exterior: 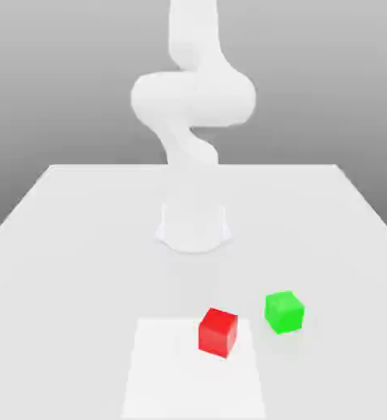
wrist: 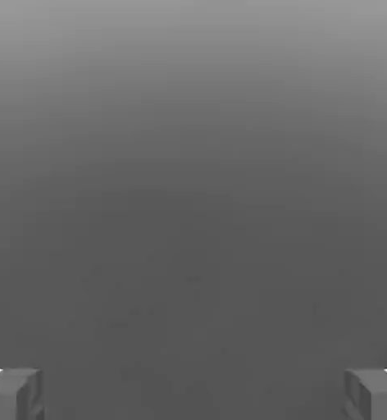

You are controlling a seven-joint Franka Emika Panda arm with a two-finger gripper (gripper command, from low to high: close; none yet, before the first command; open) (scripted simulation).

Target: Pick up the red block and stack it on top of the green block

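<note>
The red block (exterior: 219, 331) sits on the white table (exterior: 66, 246), near the front in the exterior view. The green block (exterior: 284, 312) stands a short gap away to the exterior view's right and slightly farther back; the two do not touch. The white arm (exterior: 193, 98) rises from its base (exterior: 193, 225) behind both blocks. In the hand view my gripper (wrist: 193, 395) is open, its grey fingertips (wrist: 13, 395) spread far apart with nothing between them, facing plain grey background.
A paler square patch (exterior: 180, 385) marks the table's front, and the red block rests on its far right corner. The table's side edges run off to either side.
</note>
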